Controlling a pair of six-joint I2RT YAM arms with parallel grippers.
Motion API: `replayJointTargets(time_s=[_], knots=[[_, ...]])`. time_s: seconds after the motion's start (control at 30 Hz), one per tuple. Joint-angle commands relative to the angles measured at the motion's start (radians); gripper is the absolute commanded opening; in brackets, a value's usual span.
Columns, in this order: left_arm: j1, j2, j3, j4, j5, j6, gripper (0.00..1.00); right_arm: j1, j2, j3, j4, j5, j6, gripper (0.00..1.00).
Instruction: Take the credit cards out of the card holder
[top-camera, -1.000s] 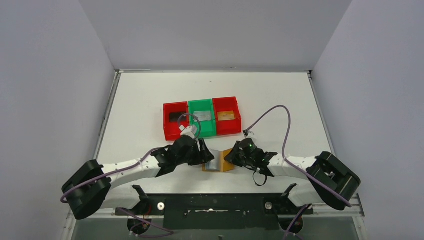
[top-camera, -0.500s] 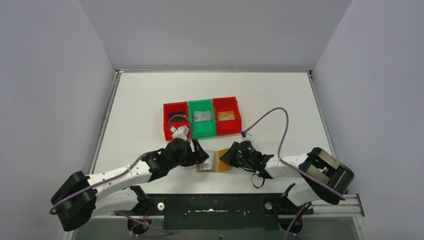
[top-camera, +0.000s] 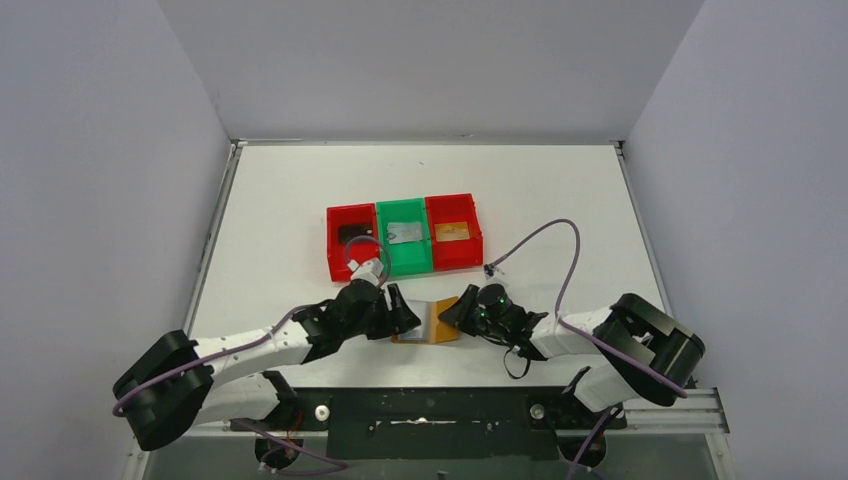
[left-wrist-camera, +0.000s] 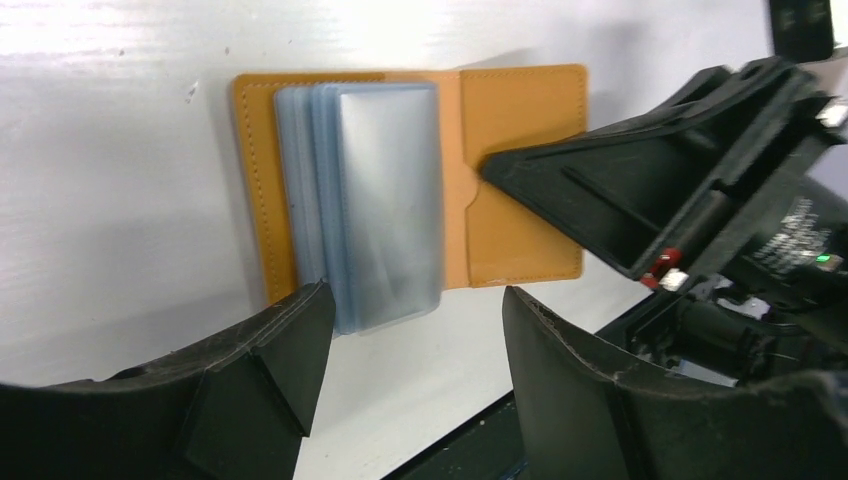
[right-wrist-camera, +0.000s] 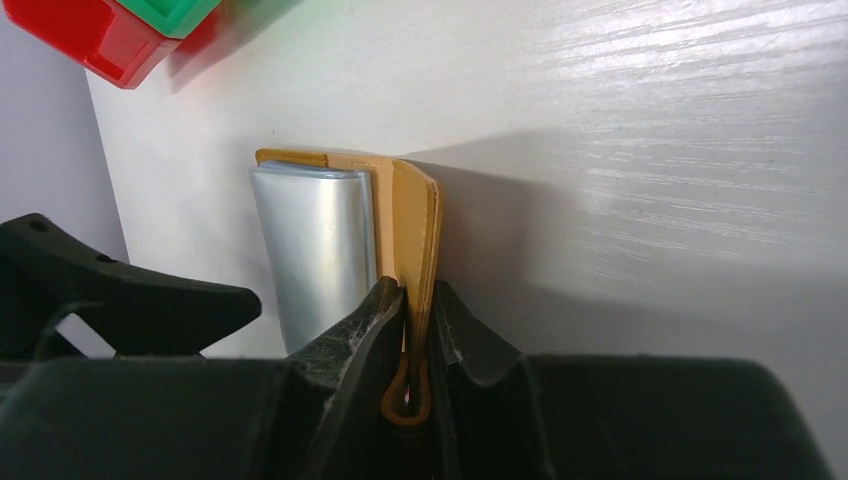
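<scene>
The tan card holder (top-camera: 447, 332) lies open near the table's front edge. Its pale blue-grey sleeves (left-wrist-camera: 385, 200) fan out, and no card shows in them. My right gripper (right-wrist-camera: 418, 300) is shut on the holder's right flap (right-wrist-camera: 415, 220) and holds it upright. My left gripper (left-wrist-camera: 415, 340) is open and empty, just off the sleeves' near edge. In the top view the left gripper (top-camera: 405, 312) and right gripper (top-camera: 452, 312) flank the holder. A black card (top-camera: 350, 233), a silver-grey card (top-camera: 404, 232) and an orange-brown card (top-camera: 452, 231) each lie in a bin.
Three joined bins stand behind the holder: a red one (top-camera: 336, 262), a green one (top-camera: 404, 264) and a red one (top-camera: 476, 250). A purple cable (top-camera: 545, 240) loops over the table to the right. The table's front edge (left-wrist-camera: 560, 400) is close to the left gripper.
The right gripper and the holder have shifted a little to the left. The left gripper has drawn back slightly from the holder and stays open.
</scene>
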Motion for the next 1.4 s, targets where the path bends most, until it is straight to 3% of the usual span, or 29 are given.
replayJointTargets(time_s=[0.0,0.27,0.83,1.07,1.27,1.37], knots=[[0.005,0.065,0.05,0.045,0.021,0.004,0.62,0.005,0.036,-0.018,0.017,0.013,0.005,0.08],[0.006,0.107,0.058,0.072,0.021,0.013,0.61,0.002,0.058,-0.019,0.035,-0.002,0.014,0.08],[-0.002,0.045,0.119,-0.072,-0.093,0.023,0.62,0.0,0.111,-0.011,0.074,-0.031,0.021,0.08],[0.001,0.148,0.114,-0.01,-0.005,0.022,0.62,-0.003,0.109,-0.008,0.061,-0.023,0.021,0.08],[-0.002,0.163,0.104,0.162,0.09,0.02,0.59,-0.003,0.114,-0.005,0.056,-0.024,0.018,0.08],[-0.004,0.161,0.153,0.144,0.132,0.052,0.59,-0.003,0.116,-0.005,0.058,-0.02,0.019,0.09]])
